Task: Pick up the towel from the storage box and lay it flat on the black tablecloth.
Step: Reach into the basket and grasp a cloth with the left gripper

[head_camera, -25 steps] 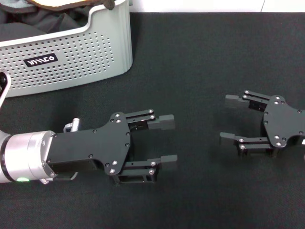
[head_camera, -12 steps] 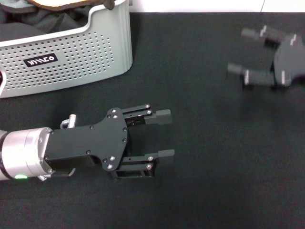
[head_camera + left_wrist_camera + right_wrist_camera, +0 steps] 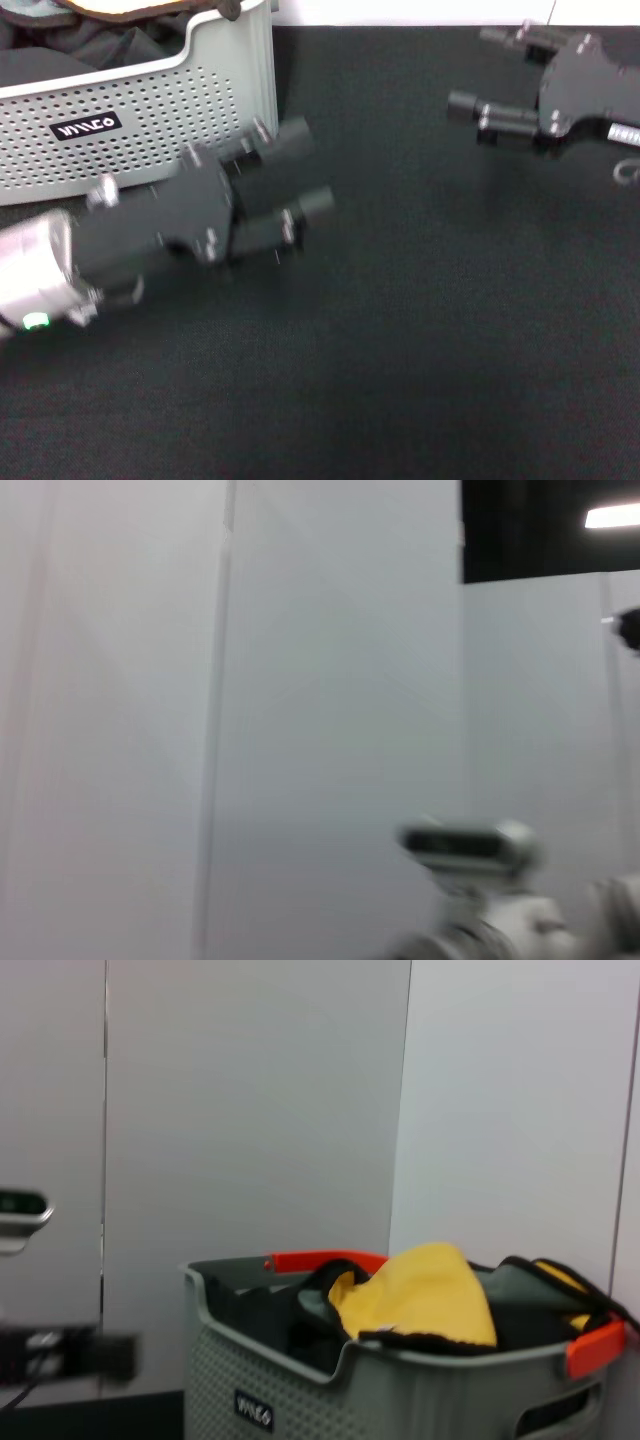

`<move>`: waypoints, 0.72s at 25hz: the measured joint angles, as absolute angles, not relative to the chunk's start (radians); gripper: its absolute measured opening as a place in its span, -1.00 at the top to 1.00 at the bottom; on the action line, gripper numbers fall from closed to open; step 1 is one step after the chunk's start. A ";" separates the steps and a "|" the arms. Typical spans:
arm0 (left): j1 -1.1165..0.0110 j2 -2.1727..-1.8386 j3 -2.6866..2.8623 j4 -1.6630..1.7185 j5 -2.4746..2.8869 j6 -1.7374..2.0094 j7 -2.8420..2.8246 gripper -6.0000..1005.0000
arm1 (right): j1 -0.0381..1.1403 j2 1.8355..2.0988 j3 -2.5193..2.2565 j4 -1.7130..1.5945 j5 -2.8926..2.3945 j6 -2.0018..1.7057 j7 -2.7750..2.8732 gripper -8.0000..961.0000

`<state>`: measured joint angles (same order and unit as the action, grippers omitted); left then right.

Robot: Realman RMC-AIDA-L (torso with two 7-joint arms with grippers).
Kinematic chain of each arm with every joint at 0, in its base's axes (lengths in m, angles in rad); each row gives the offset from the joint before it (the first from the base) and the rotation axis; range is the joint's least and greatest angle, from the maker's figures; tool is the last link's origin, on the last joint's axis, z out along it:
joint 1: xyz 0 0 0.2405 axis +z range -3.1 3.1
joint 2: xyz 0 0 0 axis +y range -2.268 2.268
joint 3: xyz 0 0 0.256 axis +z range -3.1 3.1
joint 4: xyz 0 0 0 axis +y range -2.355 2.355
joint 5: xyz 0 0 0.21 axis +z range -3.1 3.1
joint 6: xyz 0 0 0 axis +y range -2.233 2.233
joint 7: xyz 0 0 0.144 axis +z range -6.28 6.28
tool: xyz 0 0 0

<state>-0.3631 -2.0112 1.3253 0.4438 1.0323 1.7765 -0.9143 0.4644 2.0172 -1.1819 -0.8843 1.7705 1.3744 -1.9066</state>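
Note:
The light grey storage box (image 3: pixel 150 120) stands at the far left on the black tablecloth (image 3: pixel 400 350). Only a sliver of the orange-yellow towel (image 3: pixel 120 8) shows at its far rim in the head view. In the right wrist view the towel (image 3: pixel 420 1295) lies heaped in the storage box (image 3: pixel 400 1390), above its rim. My left gripper (image 3: pixel 300 170) is open and empty, blurred, just in front of the box's near right corner. My right gripper (image 3: pixel 480 70) is open and empty, at the far right, pointing toward the box.
Dark grey-black cloth (image 3: pixel 70 50) fills the box beside the towel. The box has orange handles (image 3: pixel 595 1345). White wall panels (image 3: pixel 300 680) stand behind the table. A blurred dark shape (image 3: pixel 70 1355) shows left of the box in the right wrist view.
My left gripper has swung away from me and left, up to the box's corner. My right gripper has moved to the far edge of the table and slightly left. Both stay open.

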 joint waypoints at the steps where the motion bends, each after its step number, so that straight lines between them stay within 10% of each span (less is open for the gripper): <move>1: -0.364 -2.011 1.294 0.466 1.033 1.759 -0.926 -0.39 | 0.461 2.020 -1.188 -0.868 1.771 1.379 -1.920 -0.57; 18: -0.321 -2.030 0.972 1.069 1.196 1.277 -1.641 -0.35 | 0.428 2.022 -1.197 -0.685 1.780 1.393 -1.990 -0.58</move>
<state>-0.3210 -2.0297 0.9725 1.0686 1.1961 1.2771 -1.6407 0.4282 2.0218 -1.1970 -0.6847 1.7797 1.3929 -1.9897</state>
